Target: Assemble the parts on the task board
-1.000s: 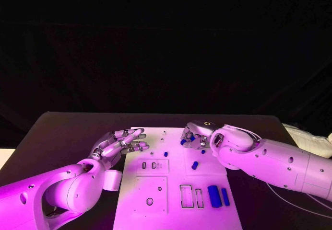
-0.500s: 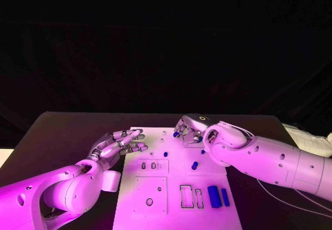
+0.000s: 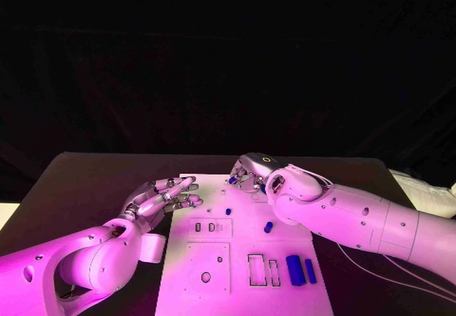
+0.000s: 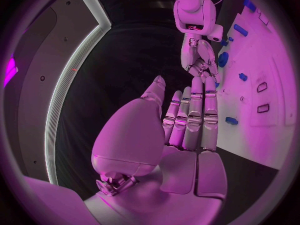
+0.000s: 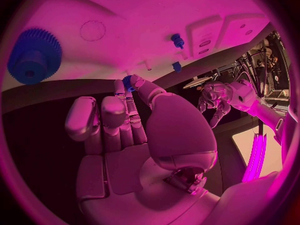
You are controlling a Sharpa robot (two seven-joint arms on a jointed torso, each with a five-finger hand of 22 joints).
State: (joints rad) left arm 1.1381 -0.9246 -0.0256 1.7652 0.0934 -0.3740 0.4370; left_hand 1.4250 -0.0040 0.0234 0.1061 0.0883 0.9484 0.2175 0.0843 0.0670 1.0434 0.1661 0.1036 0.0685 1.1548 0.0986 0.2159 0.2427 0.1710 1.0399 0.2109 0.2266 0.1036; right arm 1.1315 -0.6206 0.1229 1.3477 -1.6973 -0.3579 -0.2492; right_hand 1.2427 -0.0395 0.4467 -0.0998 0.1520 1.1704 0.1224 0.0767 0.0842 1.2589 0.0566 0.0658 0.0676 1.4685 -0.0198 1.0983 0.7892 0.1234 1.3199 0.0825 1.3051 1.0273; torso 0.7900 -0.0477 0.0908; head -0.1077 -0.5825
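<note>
1. The right hand hangs over the far end of the board, fingers curled together around a small blue part pinched at their tips; the right wrist view shows the same blue piece peeping out between the fingertips.
2. The part looks like hard plastic: light, stiff, smooth enough to slip or twist in a tip pinch. A hold across its sides, with its end left free, would probably suit seating it best.
3. A blue gear lies just right of the right hand's fingers. It too should be rigid and light; its toothed rim offers the surest hold.
4. The left hand hovers at the board's edge on its own side, fingers straight and apart, holding nothing.
5. Other blue parts lie nearer the robot than the right hand: a peg, another peg and two bars.
6. Against a second ago, the right hand has travelled further from the robot and toward the left hand, keeping its pinch. The left hand and the loose parts are unchanged.
</note>
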